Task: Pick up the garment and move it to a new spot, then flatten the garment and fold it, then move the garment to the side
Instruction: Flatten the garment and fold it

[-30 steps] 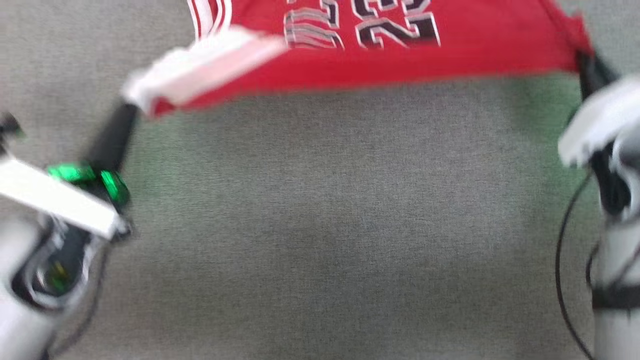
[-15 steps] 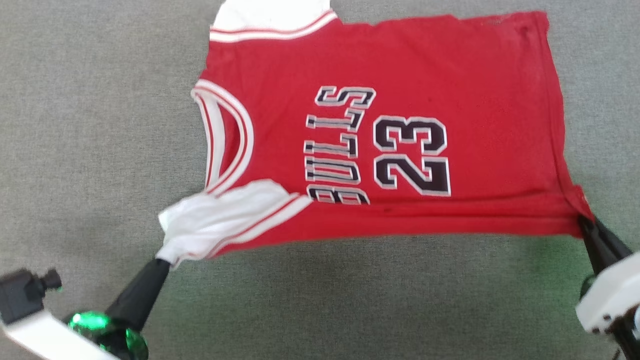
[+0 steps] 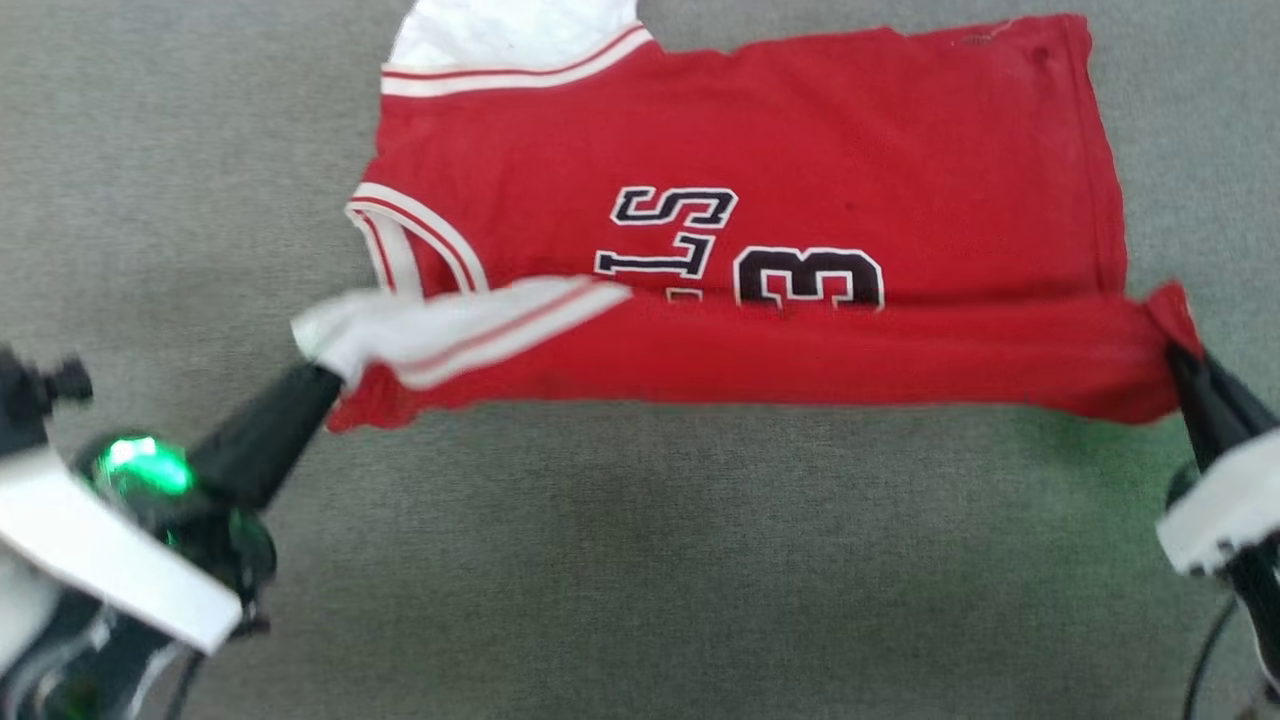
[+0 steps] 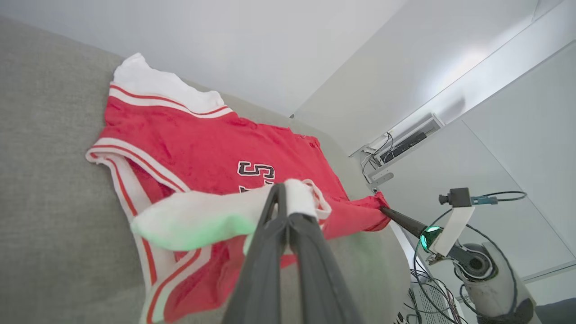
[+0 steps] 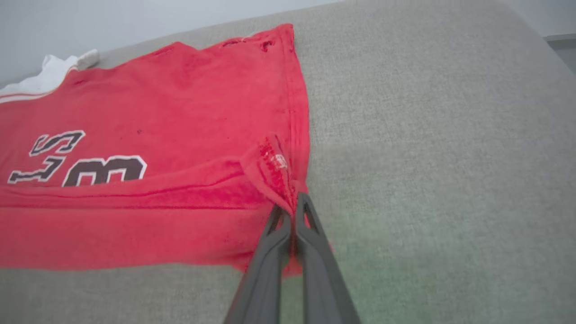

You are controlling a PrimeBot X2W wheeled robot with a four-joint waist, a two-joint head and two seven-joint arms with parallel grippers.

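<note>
Garment [image 3: 800,130]: on desk [image 3: 640,560], near edge raised. I have left end effector [image 3: 328,372] clamped on sleeve, 8 o'clock; right end effector [image 3: 1176,358] clamped on hem corner, 4 o'clock. Risk: uneven travel skews fold.

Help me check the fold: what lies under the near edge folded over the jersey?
Under the folded-over strip lies the jersey's own red front. The lettering shows above the strip. Its lower part is covered, as is anything that may lie between the two layers.
</note>
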